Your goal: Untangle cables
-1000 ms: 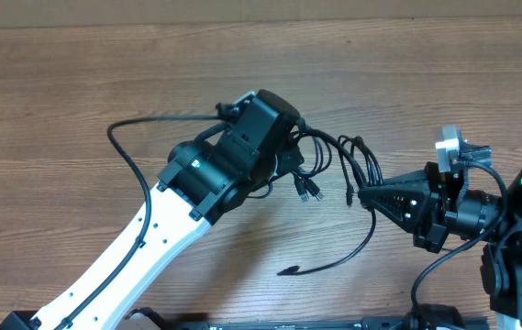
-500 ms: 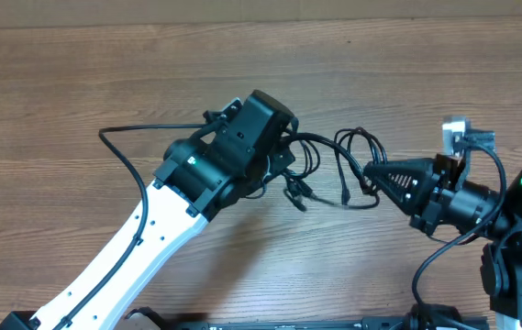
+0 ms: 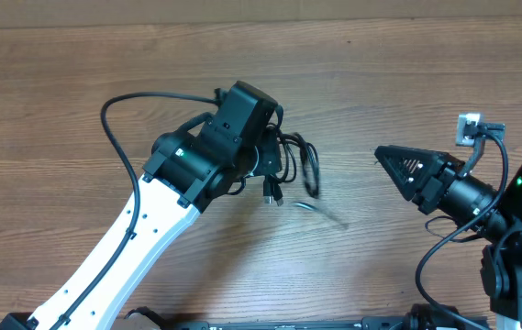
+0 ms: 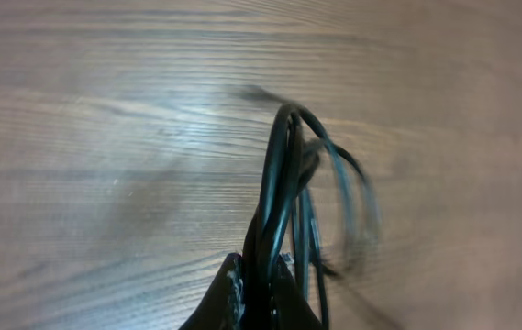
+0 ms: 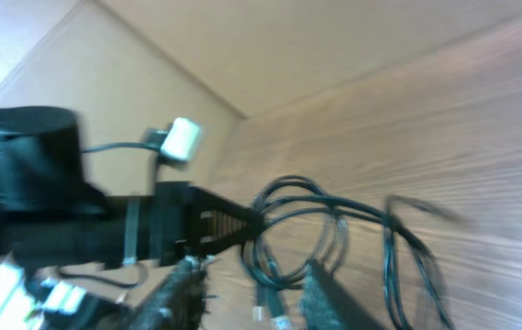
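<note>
The cables (image 3: 308, 172) are a bundle of thin black cords with small plugs, hanging in loops from my left gripper (image 3: 274, 158) well above the wooden table. One strand (image 3: 323, 212) trails blurred to the lower right. In the left wrist view my left gripper (image 4: 259, 280) is shut on the cables (image 4: 283, 165), which rise between its fingers. My right gripper (image 3: 384, 158) is open and empty, apart from the bundle to its left. In the right wrist view its gripper (image 5: 253, 269) has spread fingers, and the cables (image 5: 297, 215) lie beyond them.
The left arm's thick black cable (image 3: 118, 119) loops out over the table at the left. A white connector (image 3: 470, 124) sits on the right arm's wiring. A tan wall (image 3: 242, 9) runs along the table's far edge.
My right gripper held a strand of the cables, has let it go and drawn back right. My left gripper has moved left with the bundle, which now swings free.
</note>
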You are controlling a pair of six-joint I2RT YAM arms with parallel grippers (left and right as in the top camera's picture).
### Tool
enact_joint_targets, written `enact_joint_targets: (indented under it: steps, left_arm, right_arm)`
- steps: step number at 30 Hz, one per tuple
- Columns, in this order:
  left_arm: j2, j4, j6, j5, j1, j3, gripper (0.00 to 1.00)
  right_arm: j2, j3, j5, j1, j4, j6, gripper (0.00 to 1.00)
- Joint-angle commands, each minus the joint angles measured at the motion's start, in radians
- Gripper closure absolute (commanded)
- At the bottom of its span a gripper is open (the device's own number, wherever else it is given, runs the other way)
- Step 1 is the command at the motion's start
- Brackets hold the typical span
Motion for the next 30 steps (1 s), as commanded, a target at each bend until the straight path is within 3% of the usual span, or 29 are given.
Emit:
enact_joint_targets:
  steps: [1,7,10,15,23,30]
  left_arm:
    - [-0.018,0.014,0.206,0.099,0.005,0.014,0.96]
    - [-0.020,0.047,0.215,0.099,0.005,0.014,0.96]
    - [-0.036,0.085,0.267,0.119,0.005,0.018,0.96]
    - [-0.089,0.157,0.516,0.249,0.005,0.032,0.96]
    - [-0.127,0.172,0.708,0.286,0.004,0.032,0.96]
    - [-0.127,0.171,0.865,0.446,0.004,0.032,0.96]
  right_arm:
    - [-0.008,0.005,0.090,-0.001,-0.020,0.005,0.57]
    - [-0.008,0.005,0.089,-0.001,-0.082,-0.044,0.32]
    - [-0.008,0.005,0.090,-0.001,-0.155,-0.128,0.26]
    - [-0.008,0.005,0.173,-0.001,-0.246,-0.164,0.25]
    - [-0.008,0.005,0.193,-0.001,-0.274,-0.169,0.27]
    - [-0.008,0.005,0.171,-0.001,-0.282,-0.451,0.26]
